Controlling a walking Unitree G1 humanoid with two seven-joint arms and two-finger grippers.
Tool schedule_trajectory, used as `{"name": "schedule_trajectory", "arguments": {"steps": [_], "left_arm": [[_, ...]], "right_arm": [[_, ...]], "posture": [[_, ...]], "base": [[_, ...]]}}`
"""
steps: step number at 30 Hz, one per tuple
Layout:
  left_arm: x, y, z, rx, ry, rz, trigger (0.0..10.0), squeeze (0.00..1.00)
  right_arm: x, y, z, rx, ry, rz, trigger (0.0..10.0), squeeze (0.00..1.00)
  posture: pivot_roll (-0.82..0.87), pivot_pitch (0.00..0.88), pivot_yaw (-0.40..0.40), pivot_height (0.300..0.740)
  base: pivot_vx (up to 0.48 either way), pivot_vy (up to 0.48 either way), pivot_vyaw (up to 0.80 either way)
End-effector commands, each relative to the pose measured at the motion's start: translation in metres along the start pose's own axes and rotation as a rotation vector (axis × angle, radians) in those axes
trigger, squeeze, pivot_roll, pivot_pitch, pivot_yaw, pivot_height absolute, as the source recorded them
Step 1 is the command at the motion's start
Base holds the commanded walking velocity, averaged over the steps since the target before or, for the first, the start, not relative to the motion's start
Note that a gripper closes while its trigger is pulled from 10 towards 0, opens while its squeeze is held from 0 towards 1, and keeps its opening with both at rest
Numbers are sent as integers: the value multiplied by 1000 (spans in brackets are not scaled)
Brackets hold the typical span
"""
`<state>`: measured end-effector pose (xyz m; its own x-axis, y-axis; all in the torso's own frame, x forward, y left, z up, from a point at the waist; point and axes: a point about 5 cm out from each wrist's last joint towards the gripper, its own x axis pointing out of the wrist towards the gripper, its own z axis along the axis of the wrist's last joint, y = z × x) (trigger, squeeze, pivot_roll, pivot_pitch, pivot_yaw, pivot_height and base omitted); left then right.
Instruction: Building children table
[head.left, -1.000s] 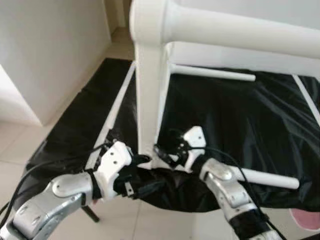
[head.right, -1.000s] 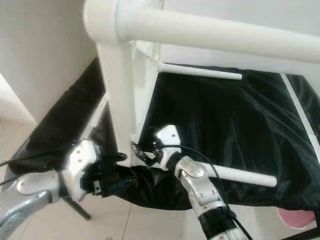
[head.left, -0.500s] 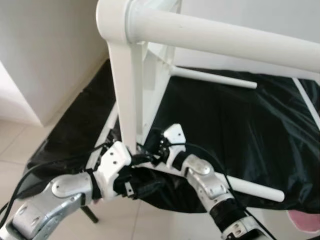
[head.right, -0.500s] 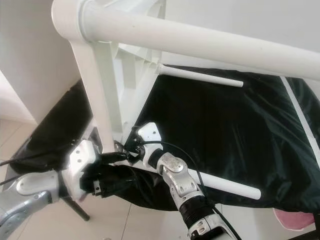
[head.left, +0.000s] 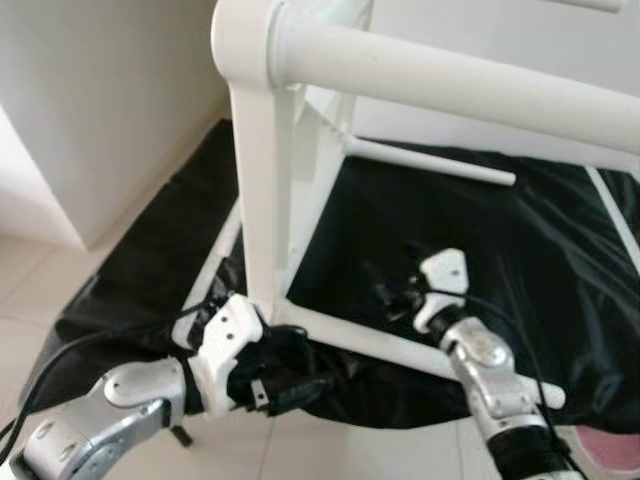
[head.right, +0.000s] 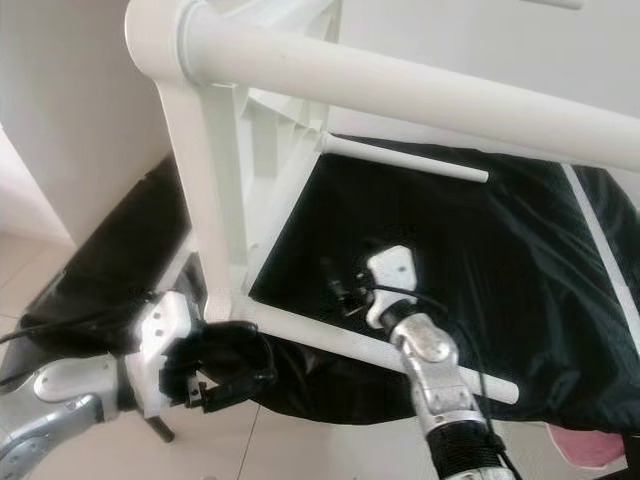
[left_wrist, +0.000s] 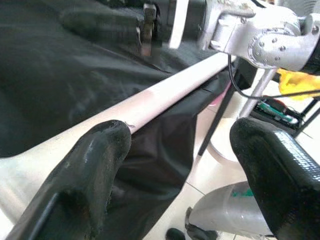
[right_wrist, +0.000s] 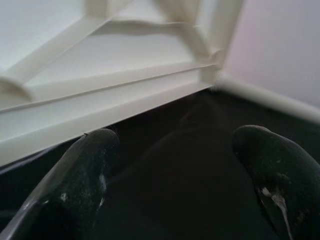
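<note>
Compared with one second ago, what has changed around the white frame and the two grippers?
The right gripper let go of the frame's corner and moved right, over the black cloth, fingers open. The left gripper stayed low by the lower bar, and the white frame still stands upright.

— Arms? Silver, jointed metal, round screws at the elbows, black cables looping along them.
— Wrists? Boxy white housings, one on the left arm (head.left: 225, 345), another on the right arm (head.left: 443, 290), ribbed black cuff lower down.
— Left gripper (left_wrist: 175, 170)? Two thick, rounded fingers (left_wrist: 97, 165), matte black.
— Right gripper (right_wrist: 185, 185)? Same black fingers (right_wrist: 82, 170), scuffed with pale specks.
</note>
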<state>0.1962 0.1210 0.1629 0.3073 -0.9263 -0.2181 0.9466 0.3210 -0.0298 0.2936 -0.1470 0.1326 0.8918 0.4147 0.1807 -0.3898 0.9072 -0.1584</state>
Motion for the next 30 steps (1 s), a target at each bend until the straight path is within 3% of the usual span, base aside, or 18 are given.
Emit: {"name": "schedule_trajectory", "arguments": {"steps": [1, 4, 6, 10, 14, 19, 22, 30], "left_arm": [[1, 2, -12, 38, 102, -140, 10000, 0], [3, 11, -19, 83, 172, -96, 10000, 0], [12, 24, -23, 162, 217, -51, 10000, 0], [22, 22, -16, 230, 210, -119, 10000, 0], [28, 15, -12, 241, 206, -204, 10000, 0], [30, 15, -12, 230, 212, -233, 10000, 0], [36, 17, -18, 240, 248, -263, 10000, 0], [47, 23, -22, 250, 265, -271, 10000, 0]], "right_arm": [[-14, -11, 3, -50, 18, 5, 10000, 0], [-24, -19, 5, -77, 28, 7, 10000, 0], [-40, -28, 3, -119, 60, 82, 10000, 0], [-53, -29, 8, -172, 80, 210, 10000, 0], [-64, -33, 15, -143, 126, 296, 10000, 0], [-74, -33, 22, -155, 158, 385, 10000, 0], [-84, -31, 27, -104, 212, 481, 10000, 0], [-99, -29, 29, -97, 309, 658, 10000, 0]], "posture": [[83, 5, -9, 740], [69, 12, -1, 740], [48, 17, 18, 740], [26, 26, 38, 740], [15, 33, 48, 740], [-3, 38, 59, 740], [-12, 40, 66, 740], [-23, 39, 69, 740]], "base": [[0, 0, 0], [0, 0, 0], [0, 0, 0], [0, 0, 0], [0, 0, 0], [0, 0, 0], [0, 0, 0], [0, 0, 0]]}}
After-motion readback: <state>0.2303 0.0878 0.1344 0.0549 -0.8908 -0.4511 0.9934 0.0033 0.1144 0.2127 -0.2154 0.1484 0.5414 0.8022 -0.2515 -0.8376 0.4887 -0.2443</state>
